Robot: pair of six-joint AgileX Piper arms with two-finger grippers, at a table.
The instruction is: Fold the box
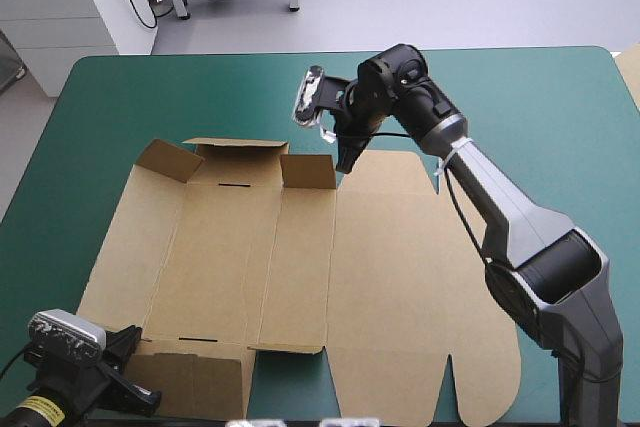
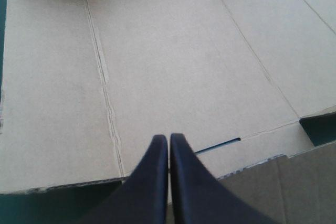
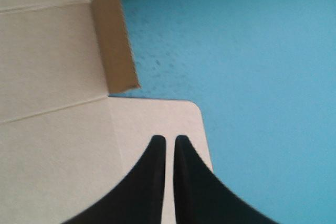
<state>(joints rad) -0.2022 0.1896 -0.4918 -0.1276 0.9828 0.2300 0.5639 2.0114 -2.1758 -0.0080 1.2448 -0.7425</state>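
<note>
The box point(image 1: 300, 277) lies opened out across the middle of the worktop point(image 1: 560, 117), mostly flat. Only the wall and two small flaps point(image 1: 308, 171) along its upper-left edge in the high view stand up. The right hand point(image 1: 346, 161) points down at the upper centre, fingers pressed together and pinching nothing. Its tips are over the rounded corner of the lid panel, just beside one raised flap — passing high above the sheet. The left hand point(image 2: 168, 137), at the lower left, is likewise pressed together and empty. It sits above the near edge by a slot point(image 2: 217, 144), probably placed to raise that side. Folding looks barely begun.
</note>
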